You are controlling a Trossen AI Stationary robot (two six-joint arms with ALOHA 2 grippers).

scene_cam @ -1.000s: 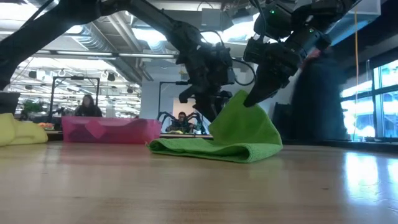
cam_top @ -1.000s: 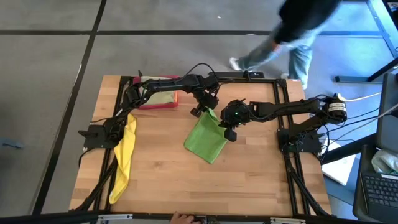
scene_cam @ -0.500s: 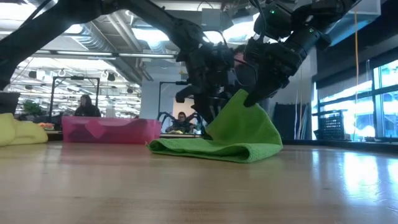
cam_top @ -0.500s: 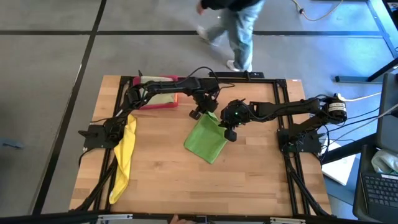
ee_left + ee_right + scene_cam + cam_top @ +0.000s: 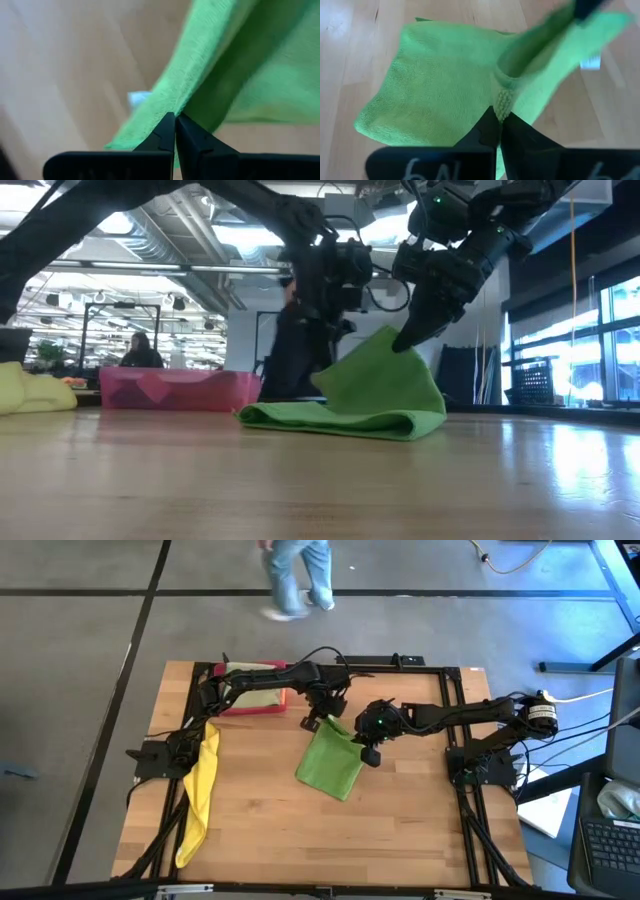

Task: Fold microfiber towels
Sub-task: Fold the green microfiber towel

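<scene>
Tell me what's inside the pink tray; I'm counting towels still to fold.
In the pink tray lies a pale olive-green towel. The left arm crosses over the tray and covers part of it, so any further towels there cannot be seen.

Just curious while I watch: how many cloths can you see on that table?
3: a bright green microfiber cloth mid-table, a yellow microfiber cloth along the left edge, and a pale olive-green cloth in the pink-red rectangular tray. More may be hidden.

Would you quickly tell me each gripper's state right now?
Left gripper: shut on the bright green towel.
Right gripper: shut on the bright green towel.
</scene>
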